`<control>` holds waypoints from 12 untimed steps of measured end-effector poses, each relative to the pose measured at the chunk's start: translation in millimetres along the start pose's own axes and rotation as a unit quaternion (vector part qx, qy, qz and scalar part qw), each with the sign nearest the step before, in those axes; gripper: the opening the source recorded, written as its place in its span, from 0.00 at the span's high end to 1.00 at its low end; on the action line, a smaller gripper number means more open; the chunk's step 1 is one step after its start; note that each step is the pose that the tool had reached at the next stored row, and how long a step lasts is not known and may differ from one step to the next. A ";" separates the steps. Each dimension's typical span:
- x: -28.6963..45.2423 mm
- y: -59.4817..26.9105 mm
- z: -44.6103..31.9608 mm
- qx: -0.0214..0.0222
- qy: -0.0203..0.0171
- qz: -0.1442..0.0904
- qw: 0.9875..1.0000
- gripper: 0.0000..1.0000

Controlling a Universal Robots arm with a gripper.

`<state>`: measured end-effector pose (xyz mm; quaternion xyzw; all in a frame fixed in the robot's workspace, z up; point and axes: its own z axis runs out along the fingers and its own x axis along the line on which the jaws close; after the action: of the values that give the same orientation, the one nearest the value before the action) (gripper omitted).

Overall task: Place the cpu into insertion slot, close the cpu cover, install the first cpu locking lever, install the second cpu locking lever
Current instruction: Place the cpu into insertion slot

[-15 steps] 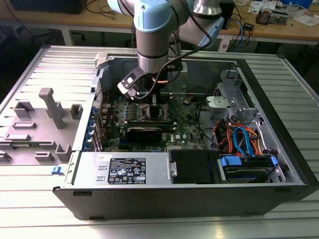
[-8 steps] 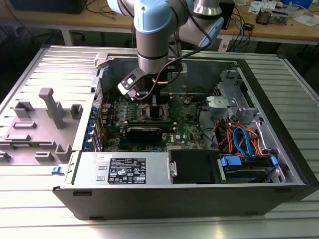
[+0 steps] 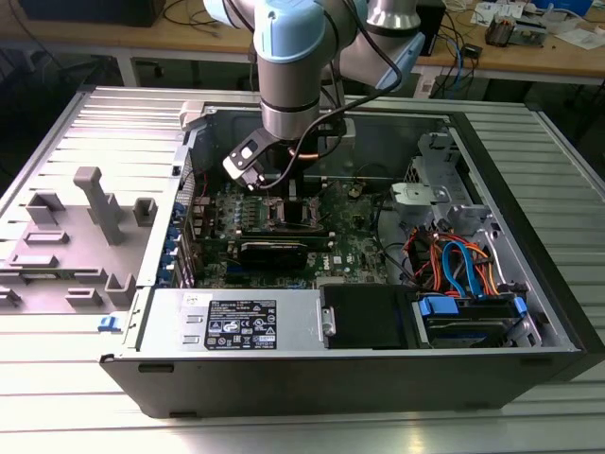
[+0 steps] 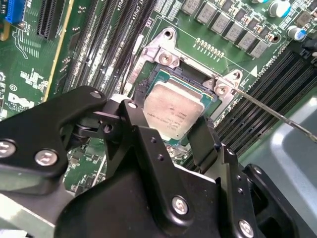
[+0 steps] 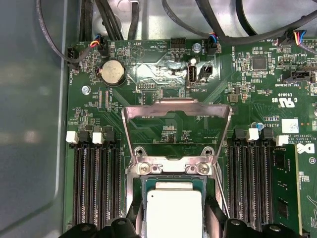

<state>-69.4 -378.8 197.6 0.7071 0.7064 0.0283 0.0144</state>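
The cpu (image 4: 173, 111), a small square chip with a silvery top, sits at the insertion slot (image 4: 166, 77) on the green motherboard (image 3: 359, 236). My gripper (image 4: 166, 116) straddles it, one black finger (image 4: 131, 116) beside each of two opposite edges, part open. In the first wrist view the cpu (image 5: 174, 213) lies between the same fingers (image 5: 212, 215). The cpu cover (image 5: 177, 105), a thin silvery frame with a square window, stands flipped open behind the slot. A thin wire locking lever (image 4: 267, 109) juts out from the slot's corner. In the exterior view the gripper (image 3: 284, 194) is low over the board.
Black memory slots (image 5: 94, 188) flank the socket on both sides. A coin battery (image 5: 112, 73) and black cables (image 5: 114, 20) lie beyond the cover. A long black card (image 3: 274, 251), a power supply (image 3: 236, 322) and drive cables (image 3: 458, 265) fill the case; grey fixtures (image 3: 95, 203) stand at the exterior view's left.
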 end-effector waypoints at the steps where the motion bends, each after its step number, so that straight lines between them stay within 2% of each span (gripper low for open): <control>1: -0.1 0.0 -0.1 0.000 0.000 0.000 1.000 0.40; 6: 0.0 0.0 -1.7 0.000 0.000 0.000 1.000 0.40; 12: 0.1 0.5 -8.2 0.002 0.000 0.000 1.000 0.40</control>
<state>-69.4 -378.9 205.8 0.7071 0.7065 0.0274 0.0132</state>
